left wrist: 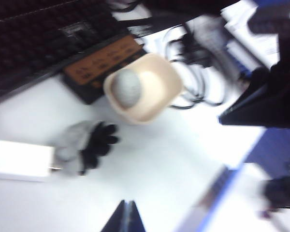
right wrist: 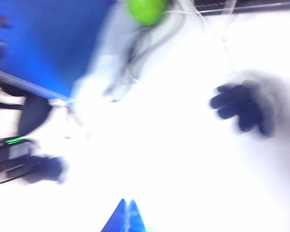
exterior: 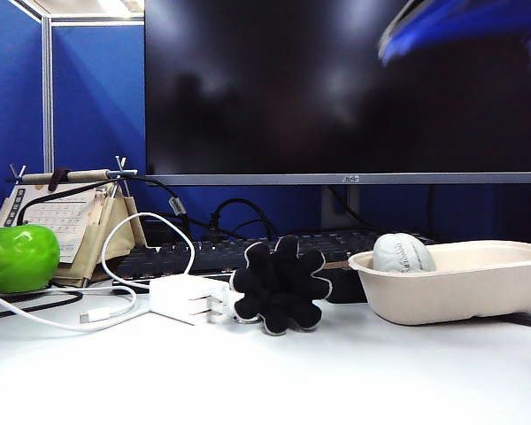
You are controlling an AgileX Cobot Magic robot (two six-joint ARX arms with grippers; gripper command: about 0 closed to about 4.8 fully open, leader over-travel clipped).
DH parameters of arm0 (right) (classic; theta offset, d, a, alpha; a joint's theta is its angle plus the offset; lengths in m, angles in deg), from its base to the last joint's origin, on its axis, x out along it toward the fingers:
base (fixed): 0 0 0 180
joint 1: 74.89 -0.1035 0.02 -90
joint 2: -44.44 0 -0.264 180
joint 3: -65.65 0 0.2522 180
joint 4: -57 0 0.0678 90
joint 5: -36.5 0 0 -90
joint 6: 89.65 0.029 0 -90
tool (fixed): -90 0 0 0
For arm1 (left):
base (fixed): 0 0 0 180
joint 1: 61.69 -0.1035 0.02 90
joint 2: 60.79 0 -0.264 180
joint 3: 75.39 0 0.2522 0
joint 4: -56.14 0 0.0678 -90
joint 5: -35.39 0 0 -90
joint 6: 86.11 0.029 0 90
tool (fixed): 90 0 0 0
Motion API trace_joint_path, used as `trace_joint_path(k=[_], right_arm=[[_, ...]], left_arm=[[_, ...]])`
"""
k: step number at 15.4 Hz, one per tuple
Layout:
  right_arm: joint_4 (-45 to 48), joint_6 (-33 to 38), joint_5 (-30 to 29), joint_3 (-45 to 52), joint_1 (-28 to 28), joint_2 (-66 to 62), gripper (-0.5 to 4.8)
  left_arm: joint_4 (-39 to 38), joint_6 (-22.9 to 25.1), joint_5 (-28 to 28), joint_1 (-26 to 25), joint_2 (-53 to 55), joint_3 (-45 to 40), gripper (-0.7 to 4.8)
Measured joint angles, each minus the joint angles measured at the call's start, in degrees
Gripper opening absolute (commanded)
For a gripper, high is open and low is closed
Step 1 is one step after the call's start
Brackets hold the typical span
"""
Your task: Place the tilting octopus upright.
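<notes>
The octopus [exterior: 279, 285] lies tipped on its side on the white table, its black flower-shaped underside facing the exterior camera. The left wrist view shows its grey head and black tentacles [left wrist: 84, 147] next to the white charger [left wrist: 21, 160]. My left gripper [left wrist: 127, 203] hangs well above the table, shut and empty, apart from the toy. My right gripper [right wrist: 126, 202] is also shut and empty, high above the table, with the blurred octopus [right wrist: 249, 106] well off to one side. In the exterior view only a blurred blue arm part [exterior: 460, 27] shows, at the upper right.
A beige oval bowl [exterior: 460, 292] holding a greyish-white lump [exterior: 403, 254] stands right of the toy. The charger [exterior: 184, 297] with its cable touches the toy's left side. A green apple [exterior: 18, 257], a desk calendar [exterior: 62, 217], a keyboard [exterior: 212, 252] and a monitor [exterior: 336, 88] stand behind.
</notes>
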Motion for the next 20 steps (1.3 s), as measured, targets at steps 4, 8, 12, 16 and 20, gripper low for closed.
trace_joint_path(k=[4, 8, 12, 16, 20], right_arm=[[5.18, -7.19, 9.05, 0.02, -1.22, -6.25, -0.05], [5.70, -10.51, 15.12, 0.02, -1.25, -8.17, -0.05], [6.60, -10.51, 20.85, 0.00, -1.25, -8.17, -0.05], [6.60, -10.16, 20.87, 0.00, -1.25, -8.24, -0.05], [6.60, -10.14, 19.67, 0.00, -1.25, -8.37, -0.05]], left_arm=[[0.26, 5.70, 9.44, 3.28, 1.84, 0.00, -0.06], [1.73, 6.58, 14.69, 3.26, 6.19, -0.02, -0.06], [5.57, 6.58, 14.53, 3.85, 12.52, -0.02, -0.06], [7.52, 6.58, 13.03, 6.86, 19.30, -0.02, -0.06], [11.85, 6.58, 12.55, 11.61, 23.06, -0.02, -0.06]])
